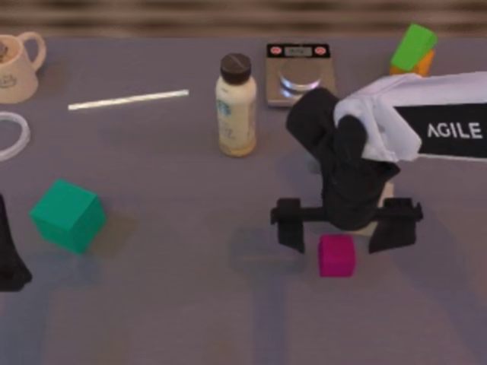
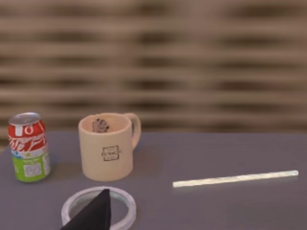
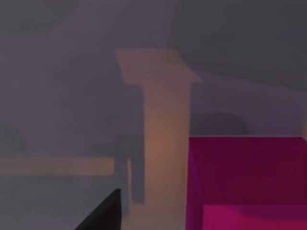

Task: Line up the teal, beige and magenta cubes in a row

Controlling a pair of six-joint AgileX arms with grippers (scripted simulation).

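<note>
The teal cube [image 1: 67, 214] sits alone at the table's left. The magenta cube [image 1: 336, 255] [image 3: 247, 182] lies right of centre, toward the front edge. My right gripper [image 1: 342, 228] hangs open just behind it, one finger on each side and spread wider than the cube. The beige cube [image 1: 370, 225] is mostly hidden beneath that gripper's wrist, with only pale slivers showing. In the right wrist view the magenta cube fills the lower corner beside one dark fingertip [image 3: 103, 215]. My left gripper [image 1: 9, 262] is parked open at the left edge, holding nothing.
A cream bottle [image 1: 236, 106] and a kitchen scale [image 1: 299, 72] stand behind the right gripper. A lime block [image 1: 413, 46] rests on an orange block [image 1: 423, 65] at the back right. A mug [image 1: 15, 68], white ring [image 1: 9, 135], straw [image 1: 128, 99] and can [image 2: 29, 146] occupy the back left.
</note>
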